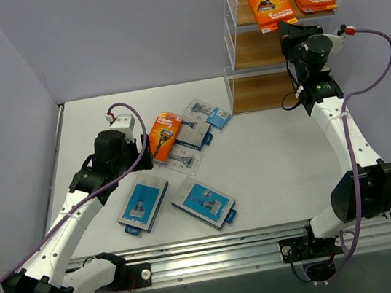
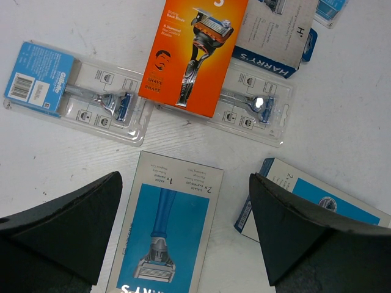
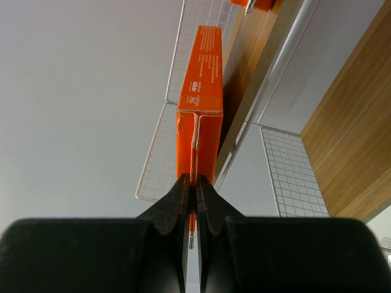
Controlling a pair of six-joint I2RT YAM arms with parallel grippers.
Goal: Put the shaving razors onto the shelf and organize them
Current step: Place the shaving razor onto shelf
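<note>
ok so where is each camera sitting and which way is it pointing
Top external: fixed above and behind the robot, looking down on table and shelf; left arm and right arm show.
Left wrist: faces down at packs on the table; its open left gripper frames a blue pack.
Right wrist: looks along the shut right gripper, pinching an orange pack edge-on, shelf mesh and wood beyond.
Shared: top and left wrist both show that blue pack and the orange box on the table.

Bright even overhead light, faint soft shadows on white table, glare spots on clear blister pack, left fingers dark and slightly blurred, orange razor box sharp against pale wall
</note>
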